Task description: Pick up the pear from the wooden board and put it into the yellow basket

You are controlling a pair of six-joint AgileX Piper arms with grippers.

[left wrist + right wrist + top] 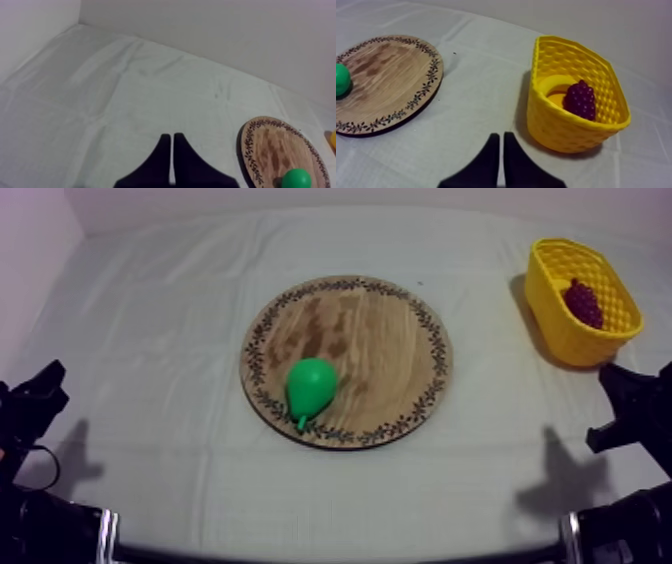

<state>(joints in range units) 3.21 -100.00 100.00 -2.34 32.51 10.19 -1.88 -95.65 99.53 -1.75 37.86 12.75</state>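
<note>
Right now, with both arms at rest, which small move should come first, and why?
Probably move the right gripper toward the pear and open it on the way. It is shut on nothing near the yellow basket, which stands at its side and holds grapes; the pear lies untouched on the wooden board.

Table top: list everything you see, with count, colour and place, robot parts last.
wooden board: one, brown with a patterned rim, middle of the table
pear: one, green, lying on the board near its front left rim
yellow basket: one, yellow, far right of the table
bunch of grapes: one, dark red-purple, inside the basket
cloth: one, grey-white, covering the table
left end effector: one, black, shut on nothing, left of the board
right end effector: one, black, shut on nothing, before the basket
</note>
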